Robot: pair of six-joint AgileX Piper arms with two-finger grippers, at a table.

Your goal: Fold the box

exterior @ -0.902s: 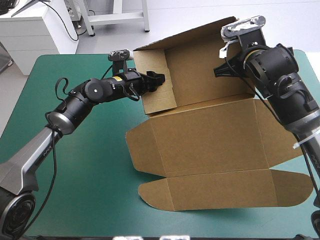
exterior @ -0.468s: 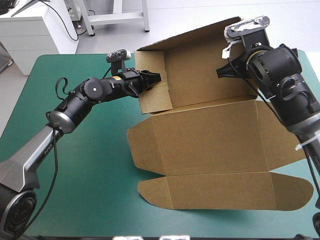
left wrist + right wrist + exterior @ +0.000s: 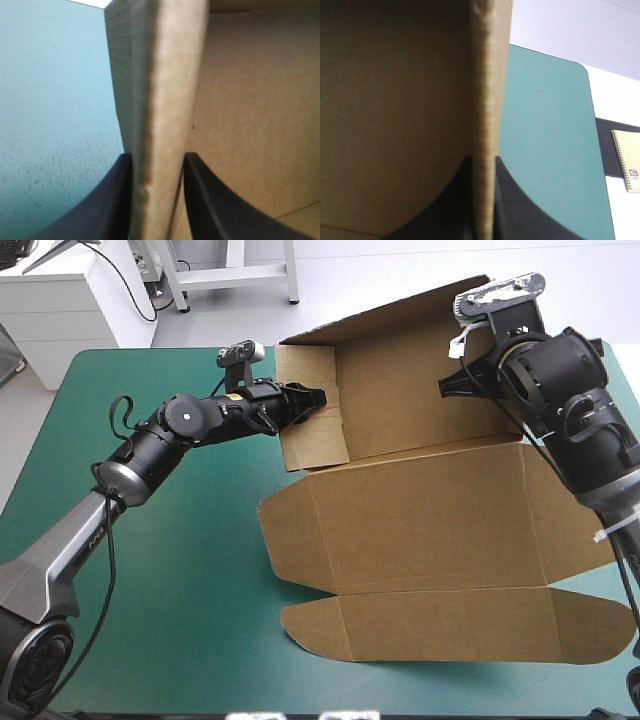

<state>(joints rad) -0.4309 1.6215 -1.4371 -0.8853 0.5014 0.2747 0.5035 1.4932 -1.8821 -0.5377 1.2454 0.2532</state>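
Observation:
The brown box (image 3: 430,530) lies as a cut sheet on the teal-green table, its far panel (image 3: 410,390) raised upright and a left end flap (image 3: 312,410) folded forward. My left gripper (image 3: 318,398) is shut on the box at that flap; in the left wrist view the board edge (image 3: 157,125) stands between the black fingers (image 3: 112,200). My right gripper (image 3: 458,380) is shut on the box at the raised panel's right end; the right wrist view shows the board edge (image 3: 487,130) pinched between its fingers (image 3: 512,205). The near flaps (image 3: 450,625) lie flat.
Bare teal-green cover (image 3: 180,570) stretches left of the box and along the front edge. The table's right edge (image 3: 592,150) shows beyond the raised panel, with a spiral notebook (image 3: 627,160) on a white surface past it.
The whole box has shifted slightly right and toward the front. Both grippers moved with it, the right still holding the raised panel and the left now shut on the left flap.

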